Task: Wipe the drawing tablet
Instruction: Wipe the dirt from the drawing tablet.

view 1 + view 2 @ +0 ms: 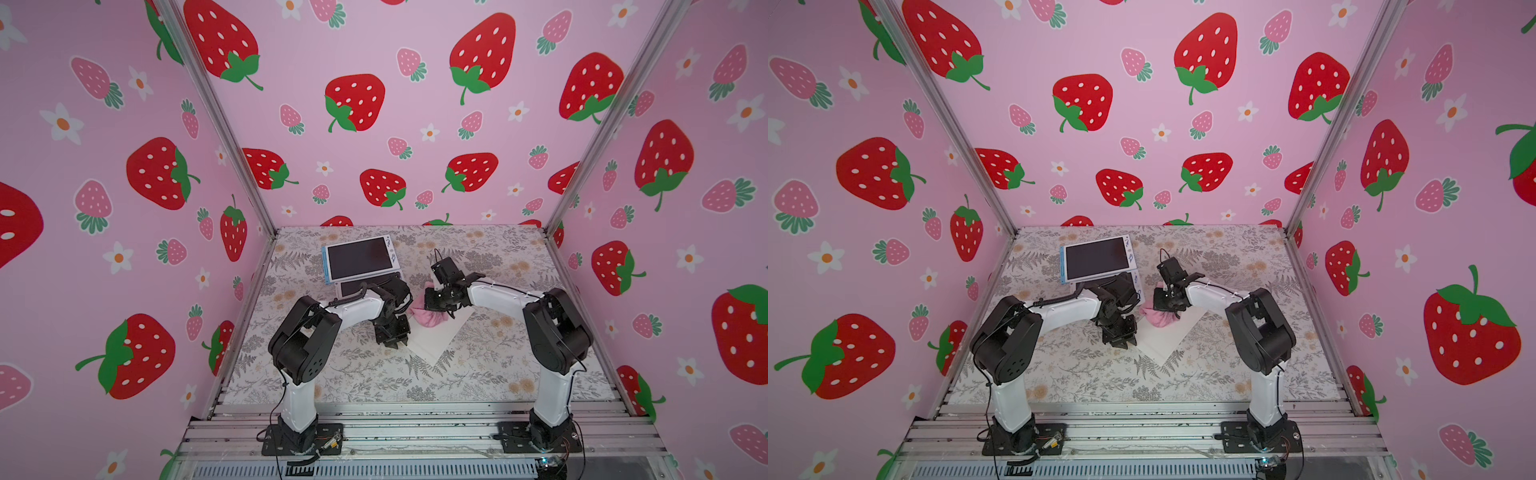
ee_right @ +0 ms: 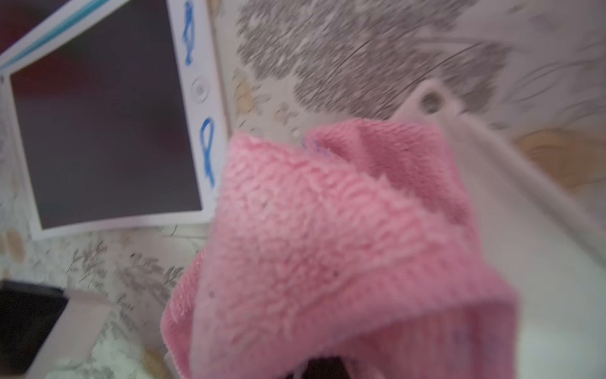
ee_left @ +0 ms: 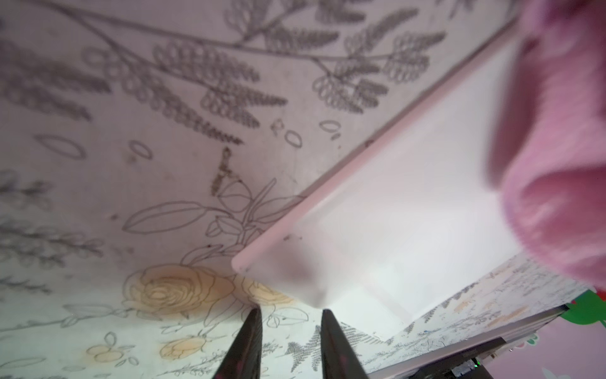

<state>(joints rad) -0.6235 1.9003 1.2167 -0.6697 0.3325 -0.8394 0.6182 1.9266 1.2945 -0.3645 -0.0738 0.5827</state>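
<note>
1. The fingers of the left gripper stand apart with a clear gap and nothing between them. Their tips are just off one corner of the white board. The right gripper is pinched tight on the pink cloth, which bunches up around it.
2. The floral table cover fills the floor of the booth, between the strawberry walls.
3. The white board lies flat near the middle, turned cornerwise between the two arms. One corner has a small hole.
4. The drawing tablet lies beyond the left arm, towards the back wall. Its dark screen faces up inside a white frame, and it sits apart from the cloth. A second tablet lies right against its near edge, mostly hidden by the left arm.
5. The pink cloth rests on the far part of the board, crumpled, with its top gathered up at the right gripper.
6. Blue scribbles mark the tablet's white frame beside the screen.
</note>
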